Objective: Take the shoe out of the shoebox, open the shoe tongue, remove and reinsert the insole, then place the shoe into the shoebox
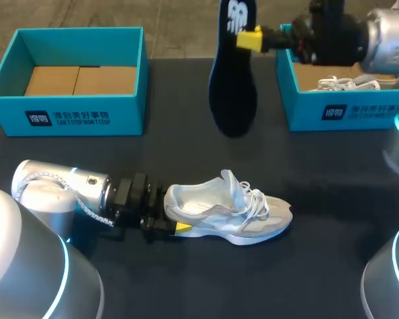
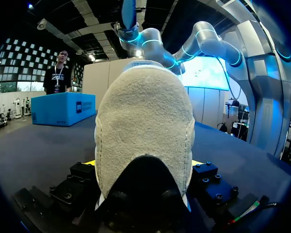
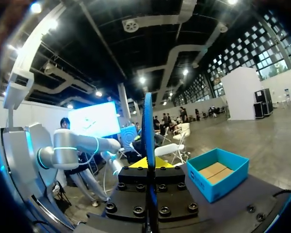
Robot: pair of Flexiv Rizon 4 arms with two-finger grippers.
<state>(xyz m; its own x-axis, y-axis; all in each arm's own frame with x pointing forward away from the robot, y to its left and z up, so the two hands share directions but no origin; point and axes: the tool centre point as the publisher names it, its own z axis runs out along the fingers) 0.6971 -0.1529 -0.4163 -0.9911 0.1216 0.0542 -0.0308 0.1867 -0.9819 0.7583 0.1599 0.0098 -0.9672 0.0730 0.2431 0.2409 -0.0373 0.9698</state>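
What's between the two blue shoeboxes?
The black insole, held in the right gripper, hangs between the left shoebox and the right shoebox. Seen in the head view.

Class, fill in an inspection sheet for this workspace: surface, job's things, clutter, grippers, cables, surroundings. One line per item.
Surface: dark table.
Job's things: shoe upright on the table, out of both boxes; insole out of it, held in the air; left box empty, cardboard floor showing; right box holds a second shoe.
Clutter: nothing seen.
Grippers: left gripper shut on the shoe's heel; right gripper shut on the insole.
Cables: white cable along the left arm's wrist.
Surroundings: large hall with people, a bright screen and chairs.
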